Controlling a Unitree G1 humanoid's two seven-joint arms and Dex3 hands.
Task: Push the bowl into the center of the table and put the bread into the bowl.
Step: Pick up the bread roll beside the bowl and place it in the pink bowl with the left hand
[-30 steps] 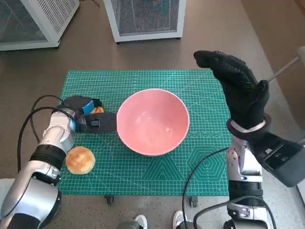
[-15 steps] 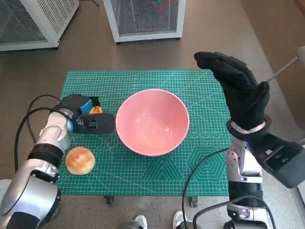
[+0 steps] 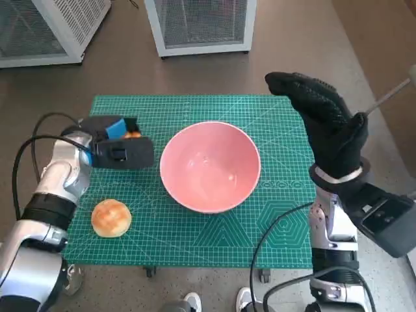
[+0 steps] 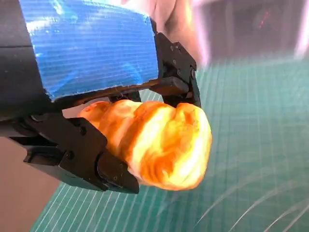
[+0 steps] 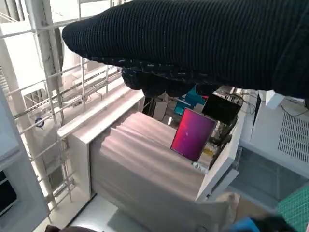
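The left hand (image 3: 117, 151) grips a golden piece of bread (image 4: 159, 145) just left of the pink bowl (image 3: 210, 166). The right hand (image 3: 322, 120) hangs raised to the bowl's right, fingers extended, holding nothing. A round bun (image 3: 111, 218) lies on the green mat (image 3: 273, 214), left of the bowl.

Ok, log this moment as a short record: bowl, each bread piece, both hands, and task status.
bowl: pink bowl, empty, near the middle of the green cutting mat
held bread: orange-glazed piece gripped in the left hand, beside the bowl's left rim, above the mat
loose bread: round bun lying on the mat near its front left corner
right hand: gloved right hand raised over the mat's right side, holding nothing, fingers extended
task status: bowl roughly centred; no bread in it yet
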